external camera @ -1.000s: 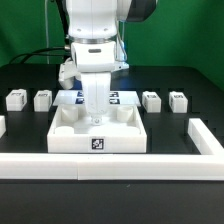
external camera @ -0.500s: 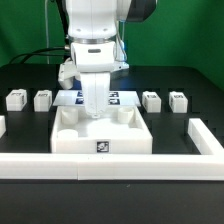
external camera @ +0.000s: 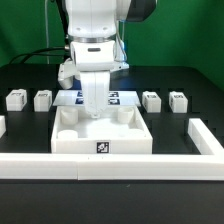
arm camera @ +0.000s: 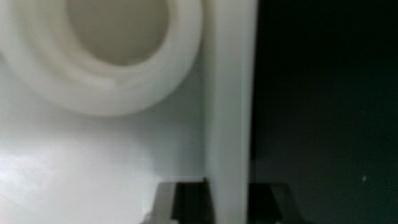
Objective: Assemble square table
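The white square table top (external camera: 72,138) lies with its raised rim up in the middle of the table, a black-white tag (external camera: 100,146) on its front wall. My gripper (external camera: 93,112) reaches down onto its far rim. In the wrist view the rim (arm camera: 231,110) runs between my two dark fingers (arm camera: 189,205), which press on it from both sides; my gripper (arm camera: 231,205) is shut on it. A round socket (arm camera: 111,40) of the top shows beside the rim. Two white legs (external camera: 42,99) lie at the exterior view's left and two legs (external camera: 151,100) at its right.
The marker board (external camera: 124,97) lies flat behind the table top, partly hidden by my arm. The long white border rail (external camera: 110,166) runs along the front and turns back at the exterior view's right (external camera: 205,136).
The table top has shifted slightly toward the exterior view's right and front since the earliest frame. My gripper stays on the far rim.
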### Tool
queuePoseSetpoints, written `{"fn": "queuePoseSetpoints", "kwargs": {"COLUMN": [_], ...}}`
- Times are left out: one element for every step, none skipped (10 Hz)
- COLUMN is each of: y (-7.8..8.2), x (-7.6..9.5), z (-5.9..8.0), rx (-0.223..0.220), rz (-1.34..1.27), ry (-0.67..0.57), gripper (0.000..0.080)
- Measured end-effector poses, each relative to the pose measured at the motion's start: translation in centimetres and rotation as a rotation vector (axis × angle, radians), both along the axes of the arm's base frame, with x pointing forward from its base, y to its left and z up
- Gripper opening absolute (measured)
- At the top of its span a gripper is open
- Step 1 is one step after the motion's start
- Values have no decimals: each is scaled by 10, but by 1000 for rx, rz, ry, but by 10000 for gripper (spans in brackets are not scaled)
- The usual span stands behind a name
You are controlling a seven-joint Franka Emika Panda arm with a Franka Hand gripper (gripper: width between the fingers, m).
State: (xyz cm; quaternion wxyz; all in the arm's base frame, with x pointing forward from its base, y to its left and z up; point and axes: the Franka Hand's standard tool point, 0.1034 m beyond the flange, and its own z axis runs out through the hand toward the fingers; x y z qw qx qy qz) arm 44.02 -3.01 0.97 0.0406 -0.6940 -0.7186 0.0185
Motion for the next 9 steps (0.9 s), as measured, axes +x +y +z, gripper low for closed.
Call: {"fn": "queuePoseSetpoints", "kwargs": {"y": [0, 1, 4, 16, 30, 45, 58, 66, 76], "x": [0, 0, 3, 6, 10, 18, 30, 39, 45], "z": [0, 0, 0, 0, -1, -1, -1, -1, -1], "rx": [0, 0, 2, 3, 7, 14, 24, 31, 39], "rz": [0, -1, -10, -48, -74, -84, -75, -70, -70], "ry": [0, 0, -2, -6, -12, -19, -32, -40, -45], "gripper": [65, 65, 65, 65, 65, 65, 65, 65, 64]}}
